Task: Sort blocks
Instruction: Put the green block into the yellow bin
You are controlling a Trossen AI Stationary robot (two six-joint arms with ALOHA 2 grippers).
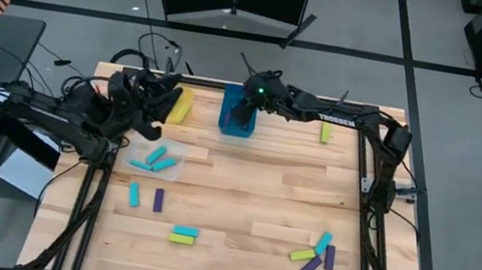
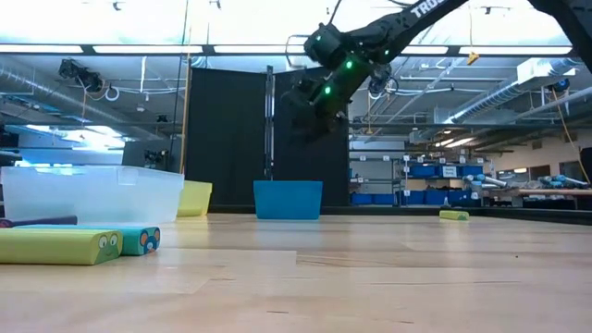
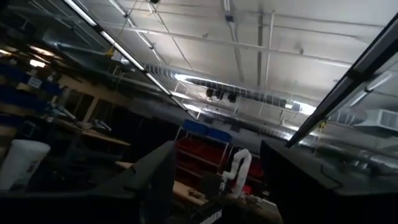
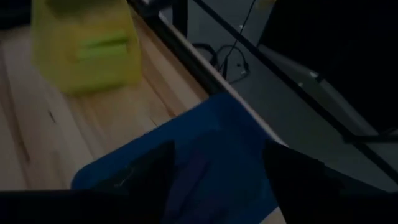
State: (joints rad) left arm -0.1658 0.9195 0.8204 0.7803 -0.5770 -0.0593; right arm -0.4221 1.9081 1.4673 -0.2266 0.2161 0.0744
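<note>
The right gripper (image 1: 243,113) hung over the blue bin (image 1: 236,121) at twelve o'clock, jaws wide and empty. Teal blocks (image 1: 156,157) lay in the clear bin (image 1: 172,168). About ten blocks (image 1: 314,255) remained scattered on the desk (image 1: 241,194); sorting looked roughly half done.

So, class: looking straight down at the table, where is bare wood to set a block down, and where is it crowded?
Free: the wide middle between the blue bin and the yellow-and-teal pair, and right of the bin toward the lone green block. Crowded: around the clear bin and the front-right cluster.
</note>
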